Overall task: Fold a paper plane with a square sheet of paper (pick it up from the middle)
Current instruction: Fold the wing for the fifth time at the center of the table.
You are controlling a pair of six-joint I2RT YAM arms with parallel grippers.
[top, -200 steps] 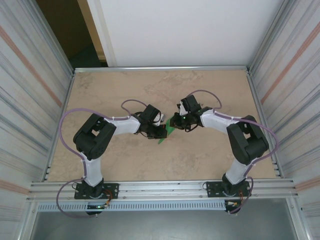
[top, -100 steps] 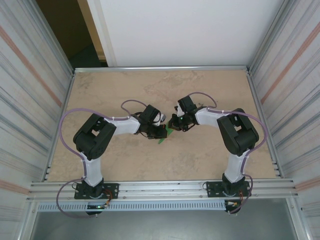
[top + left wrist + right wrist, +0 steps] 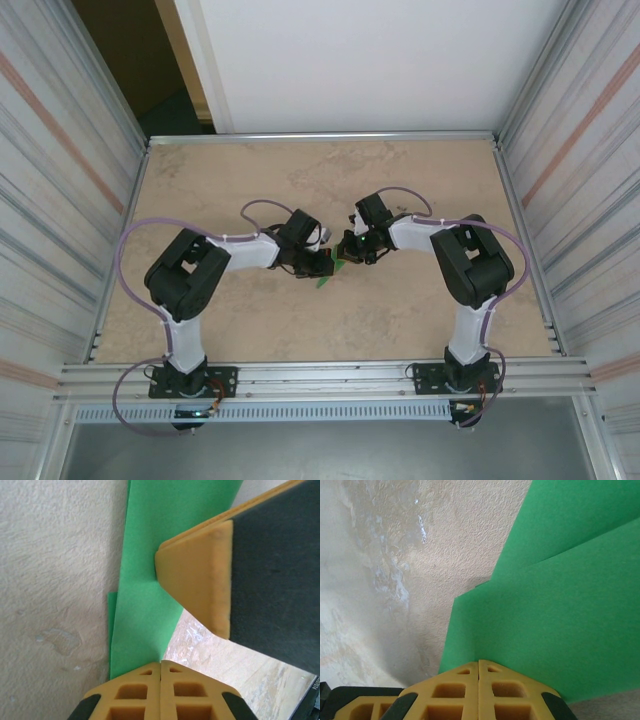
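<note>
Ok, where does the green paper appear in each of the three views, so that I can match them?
Top external: the green paper is a small patch at mid-table.
Left wrist: the green paper is a tall strip, centre-left.
Right wrist: the green paper covers the right side, in layers.
Shared landmark: the beige marbled table.

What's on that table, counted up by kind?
Green paper: 1
Robot arms: 2, left arm and right arm
Total: 3
</note>
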